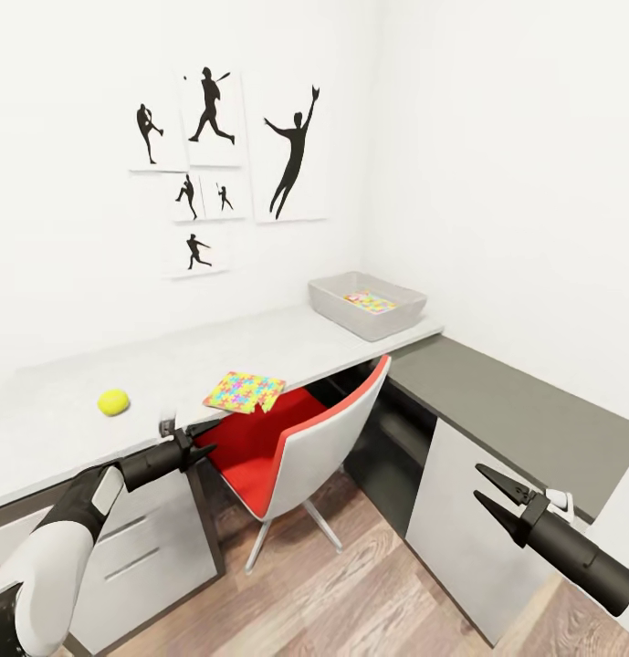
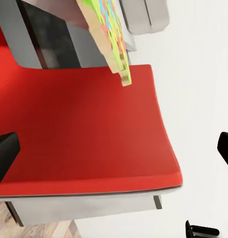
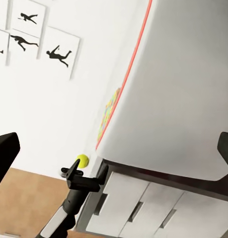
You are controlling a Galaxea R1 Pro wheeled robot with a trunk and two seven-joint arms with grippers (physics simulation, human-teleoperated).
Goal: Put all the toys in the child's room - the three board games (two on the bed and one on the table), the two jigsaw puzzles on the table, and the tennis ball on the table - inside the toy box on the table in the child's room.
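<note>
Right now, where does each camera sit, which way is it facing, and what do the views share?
Head: high, looking down over table, toy box, chair; left gripper and right gripper show.
Left wrist: by the table edge, facing the chair's red seat; dark fingertips.
Right wrist: low, facing the chair back; left gripper shows.
Shared: jigsaw puzzle overhanging the edge, red chair.

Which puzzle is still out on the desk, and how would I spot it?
Start at the long pale table under the baseball silhouettes. At its front edge, above the red chair, lies the loose jigsaw puzzle, one corner overhanging. Unlike the tennis ball nearby, it is flat and multicolour; the other puzzle sits inside the toy box.
</note>
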